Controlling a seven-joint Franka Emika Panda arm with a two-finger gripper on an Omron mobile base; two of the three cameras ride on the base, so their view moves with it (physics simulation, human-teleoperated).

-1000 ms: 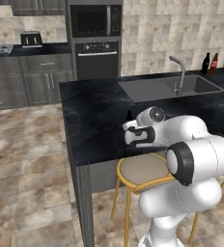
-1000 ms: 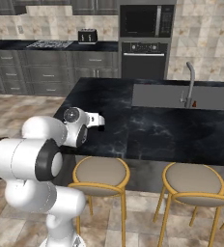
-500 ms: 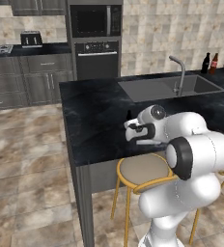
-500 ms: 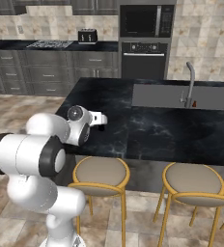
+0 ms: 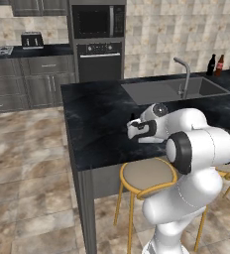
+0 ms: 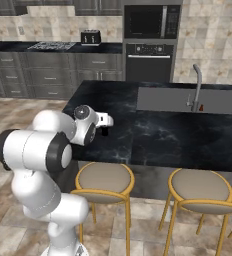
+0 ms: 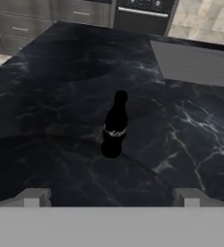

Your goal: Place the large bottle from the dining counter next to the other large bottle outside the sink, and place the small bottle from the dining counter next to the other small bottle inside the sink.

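The small bottle, short and near-black with a faint pale band at its waist, stands upright on the black marbled dining counter. It is a short way ahead of my gripper, which is open with nothing between its fingertips. From the left base camera the gripper hovers low over the counter beside the small bottle. Far right, beyond the sink, a tall dark large bottle stands next to the brown, red-labelled other large bottle.
A tap rises at the sink's near rim, and a small red-marked thing shows in the basin by it. Gold-legged stools line the counter's near side. The oven wall and a toaster stand at the back.
My hand has crept a little forward over the counter toward the small bottle while the elbow swung. The bottle has not moved and the jaws stay open.
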